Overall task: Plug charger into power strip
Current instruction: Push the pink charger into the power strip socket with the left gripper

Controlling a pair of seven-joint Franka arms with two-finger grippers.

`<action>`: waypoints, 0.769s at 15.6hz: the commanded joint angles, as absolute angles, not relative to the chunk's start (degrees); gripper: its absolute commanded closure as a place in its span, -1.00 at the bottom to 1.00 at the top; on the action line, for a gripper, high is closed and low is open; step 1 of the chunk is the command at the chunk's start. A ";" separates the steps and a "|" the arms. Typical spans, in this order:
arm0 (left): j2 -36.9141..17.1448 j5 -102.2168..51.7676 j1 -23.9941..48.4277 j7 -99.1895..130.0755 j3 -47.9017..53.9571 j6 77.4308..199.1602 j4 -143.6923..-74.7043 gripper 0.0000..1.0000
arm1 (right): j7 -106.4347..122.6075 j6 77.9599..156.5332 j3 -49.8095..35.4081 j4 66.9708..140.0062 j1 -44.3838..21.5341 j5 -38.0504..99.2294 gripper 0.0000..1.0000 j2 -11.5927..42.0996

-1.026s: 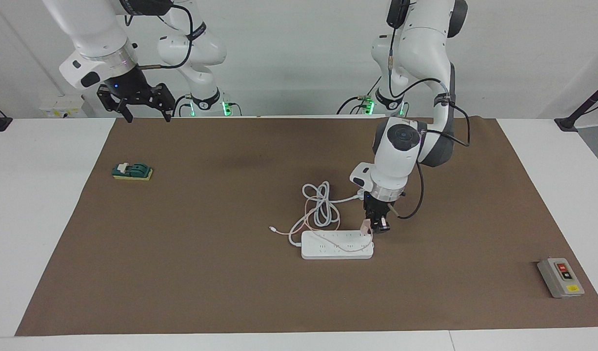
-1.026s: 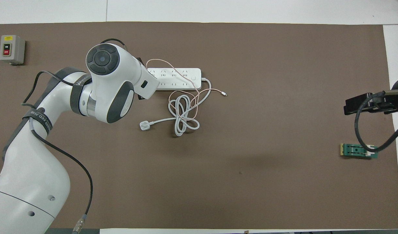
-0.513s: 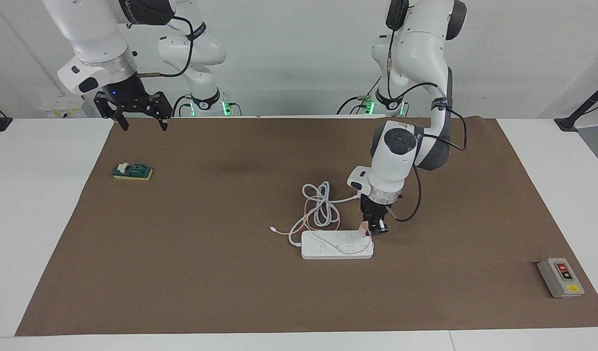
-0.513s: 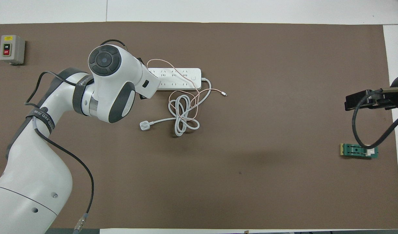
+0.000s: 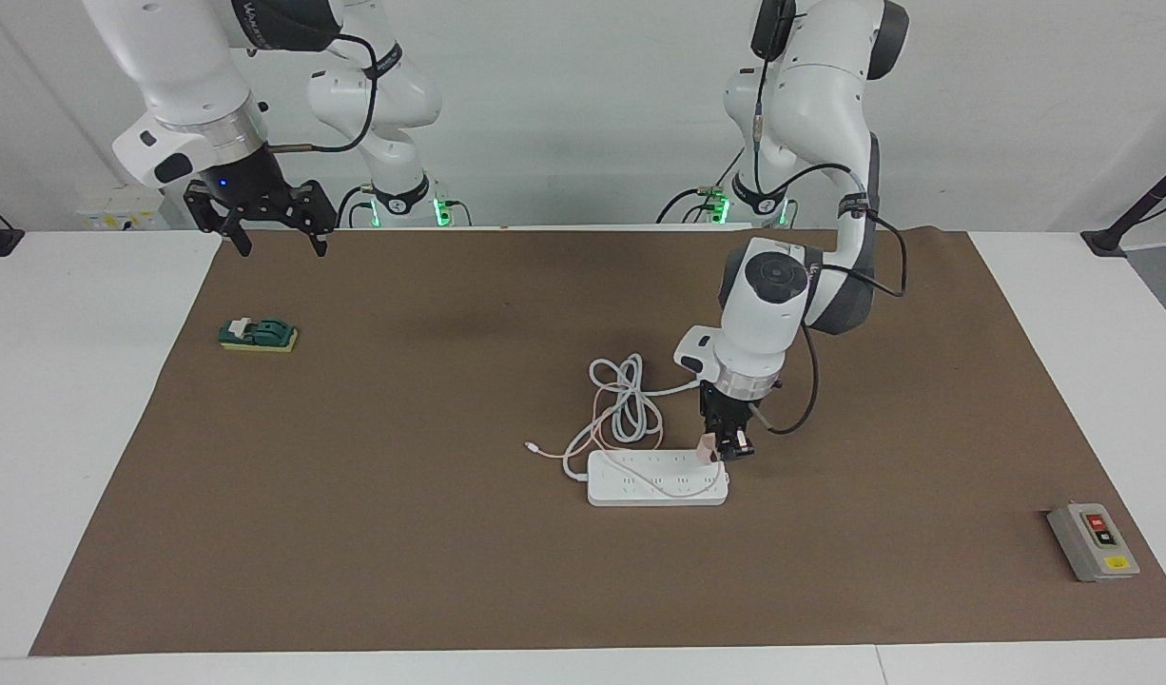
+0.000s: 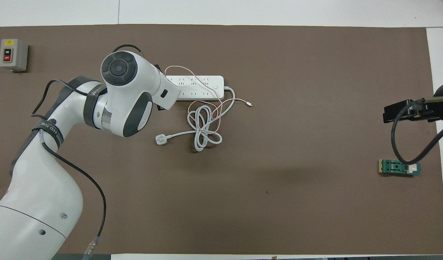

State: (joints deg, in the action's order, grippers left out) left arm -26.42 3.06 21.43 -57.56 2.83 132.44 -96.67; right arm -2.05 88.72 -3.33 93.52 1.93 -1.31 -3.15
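The small pale-pink cube-shaped charger (image 5: 707, 449) is clamped in the left end effector (image 5: 724, 449), whose fingers are closed on it. The charger sits at the top face of the long flat white rectangular power strip (image 5: 657, 478), at the strip's end toward the left arm's end of the desk, over the outlet row nearer to the robots. Whether the prongs are seated in a socket cannot be told. In the overhead view the left arm's wrist covers the charger and that end of the power strip (image 6: 194, 87).

The thin pink cable (image 5: 673, 485) runs from the charger along the top of the strip, then loops off onto the brown mat (image 5: 450, 571) and ends in a small connector (image 5: 530, 445) lying on the mat toward the right arm's end.

The strip's thick white cord (image 5: 631, 409) lies coiled just beside the strip, nearer to the robots, and ends in a white three-pin plug (image 6: 160, 139).

The right end effector (image 5: 274, 233) is fully open and holds nothing; the right arm waits over the middle of the mat's edge at its own end.

A green and yellow block (image 5: 258, 335) lies near the mat's edge at the right arm's end. A grey box with red and yellow buttons (image 5: 1093, 541) sits in the mat's corner at the left arm's end, farthest from the robots
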 commanded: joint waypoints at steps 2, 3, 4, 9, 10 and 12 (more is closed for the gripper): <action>-27.07 3.69 23.03 -56.95 2.11 134.30 -98.09 1.00 | -0.97 89.47 -3.52 94.31 2.72 -2.02 -1.00 -3.69; -26.98 4.39 23.03 -56.95 2.11 133.95 -98.17 1.00 | -1.14 89.47 -3.52 94.31 2.81 -2.02 -1.00 -3.69; -26.98 5.09 23.11 -57.04 2.11 133.60 -98.26 1.00 | -1.23 89.47 -3.43 94.31 2.81 -2.02 -1.00 -3.69; -26.89 5.18 23.73 -56.87 2.37 129.99 -98.61 1.00 | -1.23 89.12 -3.43 94.48 3.43 -1.93 -1.00 -3.87; -26.89 5.19 23.73 -56.87 2.37 129.47 -98.35 1.00 | -1.23 89.12 -3.34 94.40 3.69 -1.85 -1.00 -3.87; -27.16 5.10 23.56 -57.04 2.46 128.85 -97.91 1.00 | -1.23 89.12 -3.34 94.48 4.04 -1.85 -1.00 -3.95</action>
